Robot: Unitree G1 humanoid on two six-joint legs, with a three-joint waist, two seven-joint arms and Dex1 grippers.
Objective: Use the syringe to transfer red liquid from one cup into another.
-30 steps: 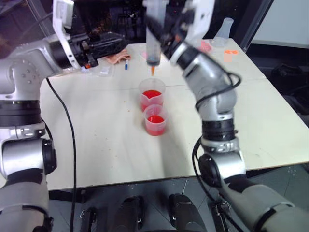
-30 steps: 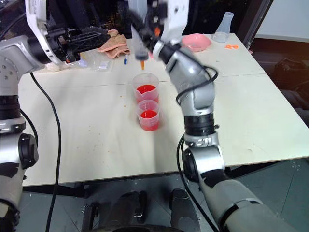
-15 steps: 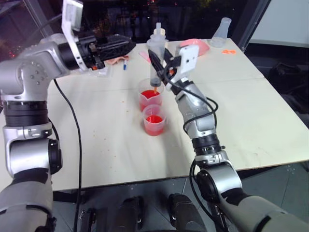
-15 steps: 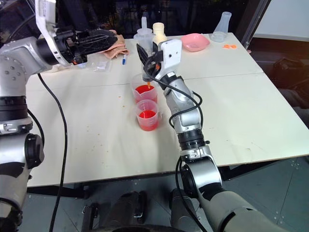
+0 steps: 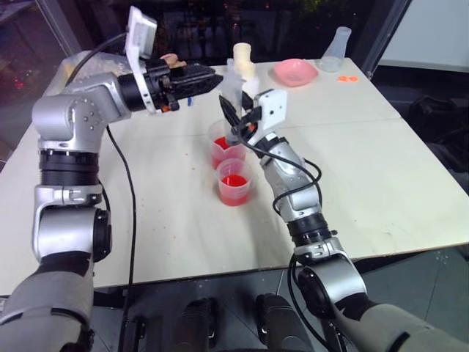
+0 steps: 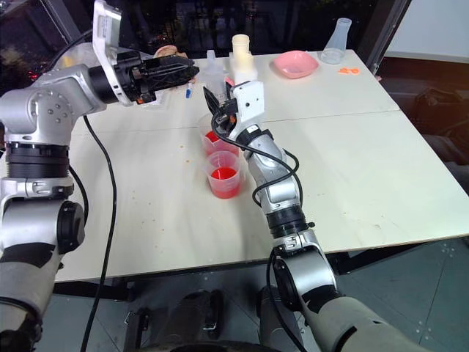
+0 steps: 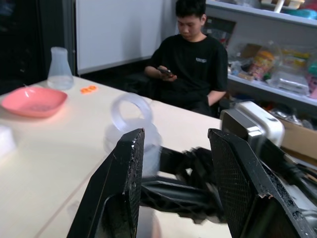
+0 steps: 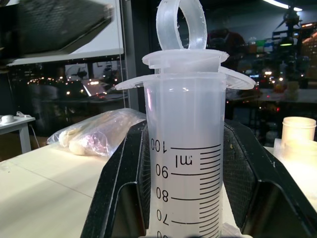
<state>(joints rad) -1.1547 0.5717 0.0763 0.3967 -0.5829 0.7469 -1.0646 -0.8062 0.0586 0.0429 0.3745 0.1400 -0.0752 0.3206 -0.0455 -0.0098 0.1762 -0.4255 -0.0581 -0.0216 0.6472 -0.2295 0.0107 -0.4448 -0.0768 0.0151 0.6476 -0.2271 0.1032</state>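
Draw step — the right tool (image 5: 233, 121), clamped on the syringe (image 8: 184, 148), dips it into the far cup (image 5: 226, 149); next the left tool (image 7: 173, 178) (fingers apart) must pull the plunger ring (image 8: 181, 24).

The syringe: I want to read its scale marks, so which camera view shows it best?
The right wrist view: the syringe stands upright between the right hand's fingers, printed marks readable. The eye views show it as a small pale barrel over the far cup. The left wrist view shows its ring top blurred, behind the left hand.
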